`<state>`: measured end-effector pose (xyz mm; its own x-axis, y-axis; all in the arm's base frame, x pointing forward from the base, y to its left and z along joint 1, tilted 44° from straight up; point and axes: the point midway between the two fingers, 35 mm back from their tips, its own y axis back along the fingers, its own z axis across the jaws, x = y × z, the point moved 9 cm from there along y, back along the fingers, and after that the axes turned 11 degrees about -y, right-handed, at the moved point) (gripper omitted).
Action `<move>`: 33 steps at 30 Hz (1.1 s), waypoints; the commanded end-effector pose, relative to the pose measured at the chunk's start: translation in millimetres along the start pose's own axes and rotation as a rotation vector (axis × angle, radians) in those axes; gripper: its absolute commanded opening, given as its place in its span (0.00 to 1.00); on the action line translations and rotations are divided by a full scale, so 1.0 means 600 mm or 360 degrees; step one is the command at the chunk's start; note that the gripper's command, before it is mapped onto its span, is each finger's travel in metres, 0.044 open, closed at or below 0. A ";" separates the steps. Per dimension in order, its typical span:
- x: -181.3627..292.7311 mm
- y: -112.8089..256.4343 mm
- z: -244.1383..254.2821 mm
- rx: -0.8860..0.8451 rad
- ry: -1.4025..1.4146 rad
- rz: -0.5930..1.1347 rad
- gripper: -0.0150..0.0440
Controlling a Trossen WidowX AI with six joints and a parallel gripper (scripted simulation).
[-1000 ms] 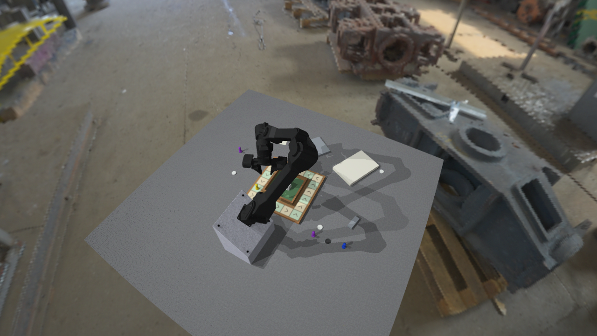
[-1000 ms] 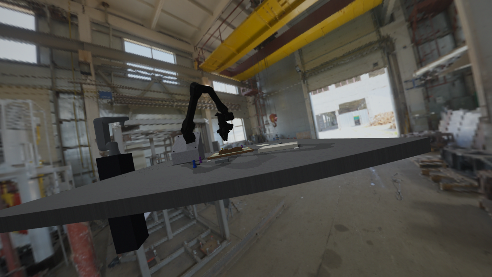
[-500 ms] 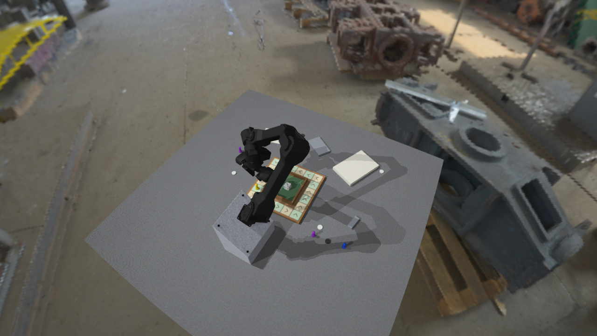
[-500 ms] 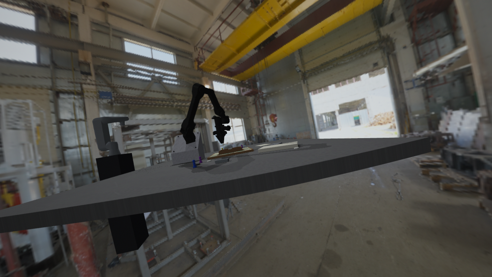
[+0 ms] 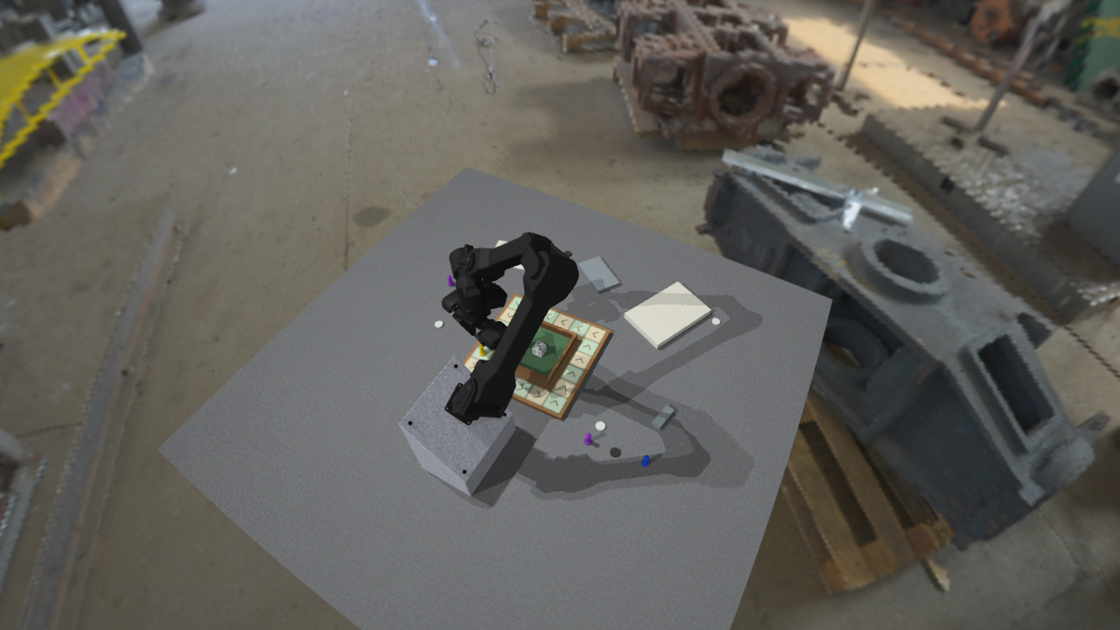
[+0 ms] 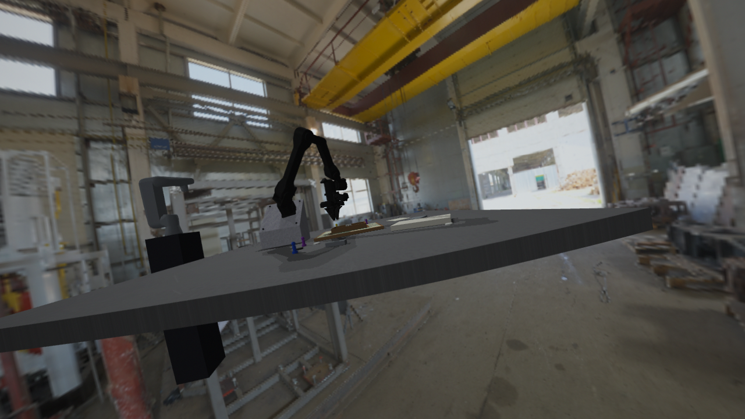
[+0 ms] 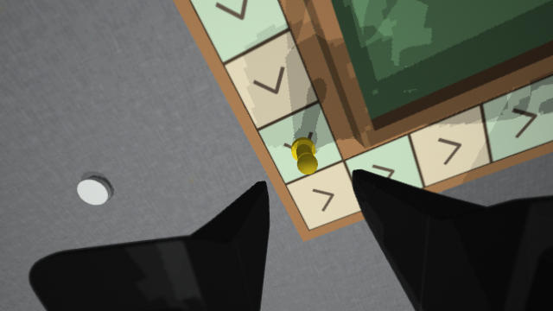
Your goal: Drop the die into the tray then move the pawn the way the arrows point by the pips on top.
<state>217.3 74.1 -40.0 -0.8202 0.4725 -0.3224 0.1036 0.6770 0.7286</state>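
Observation:
The yellow pawn (image 5: 482, 352) (image 7: 304, 153) stands on a green square beside the board's cream corner square. The board (image 5: 587, 374) (image 7: 251, 125) surrounds the brown-walled tray (image 7: 432, 114). The white die (image 5: 538, 348) lies in the tray in the top view; its top pips are too small to read, and it is outside the wrist view. My gripper (image 6: 334, 217) (image 7: 309, 184) is partly open and empty, above the board's corner by the pawn. In the wrist view the pawn appears just beyond the gap between the fingertips.
A white disc (image 5: 438, 323) (image 7: 92, 192) lies left of the board. Purple pawns (image 5: 450, 280) (image 5: 588, 439), a blue pawn (image 5: 645, 460) (image 6: 294, 248), a dark disc (image 5: 614, 451), a small grey block (image 5: 663, 416), a grey slab (image 5: 599, 274) and a cream block (image 5: 668, 314) lie around the board.

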 end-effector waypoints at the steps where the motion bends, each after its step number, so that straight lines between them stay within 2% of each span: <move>1: 0.002 -0.009 -0.003 0.0009 0.0012 -0.0007 0.59; 28: 0.002 -0.076 -0.004 0.0012 0.0012 -0.0009 0.59; 33: 0.002 -0.076 -0.004 0.0012 0.0012 -0.0009 0.37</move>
<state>211.9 43.7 -71.7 -0.8203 0.4713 -0.3240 0.1036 0.6796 0.7262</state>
